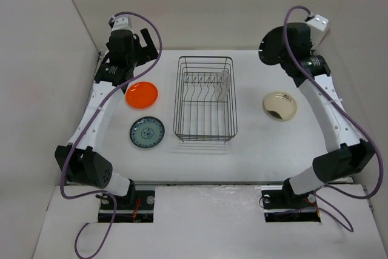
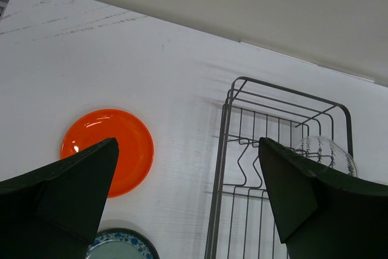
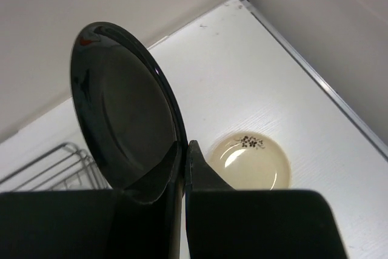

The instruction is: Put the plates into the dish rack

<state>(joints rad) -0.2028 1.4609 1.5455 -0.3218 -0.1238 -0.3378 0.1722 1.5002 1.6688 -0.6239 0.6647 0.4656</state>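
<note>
The dish rack (image 1: 205, 98) stands mid-table with the clear glass plate (image 1: 225, 82) upright in its far dividers; both show in the left wrist view, rack (image 2: 225, 150) and glass plate (image 2: 324, 153). The orange plate (image 1: 141, 94) and the blue-green plate (image 1: 147, 132) lie flat left of the rack. The beige plate (image 1: 279, 105) lies flat to the right. My right gripper (image 3: 185, 145) is shut on the rim of the black plate (image 3: 124, 116), held on edge in the air at the far right (image 1: 273, 45). My left gripper (image 2: 188, 150) is open and empty, raised above the orange plate (image 2: 109, 150).
White walls close the table on the left, far and right sides. The right wall edge (image 3: 315, 77) runs to the right of the beige plate (image 3: 248, 162). The blue-green plate's rim (image 2: 124, 244) shows at the bottom of the left wrist view.
</note>
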